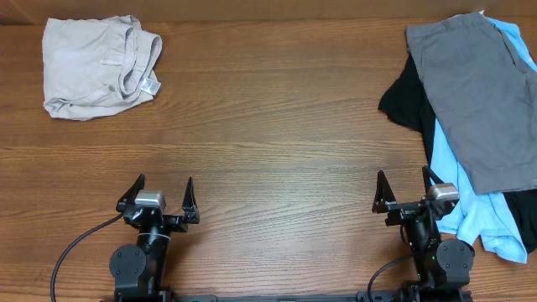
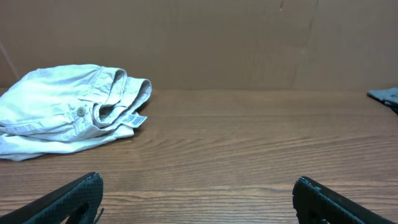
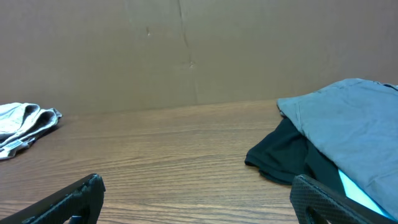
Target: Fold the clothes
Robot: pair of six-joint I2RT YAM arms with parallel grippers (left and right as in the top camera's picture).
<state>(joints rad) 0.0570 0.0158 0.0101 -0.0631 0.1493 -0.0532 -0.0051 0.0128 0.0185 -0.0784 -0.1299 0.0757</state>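
Well apart: khaki shorts [image 1: 96,67]; garment pile [image 1: 474,109]

Loosely folded beige shorts [image 2: 59,112] at left on wooden table [image 2: 249,149], left end effector [image 2: 198,186] spread wide

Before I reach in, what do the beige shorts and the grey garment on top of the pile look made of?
Beige shorts: probably woven cotton, matte; the stitched waistband and soft rumpled creases suggest it. Grey garment: thin, smooth, matte cloth lying nearly flat with few wrinkles; knit or synthetic, I cannot tell.
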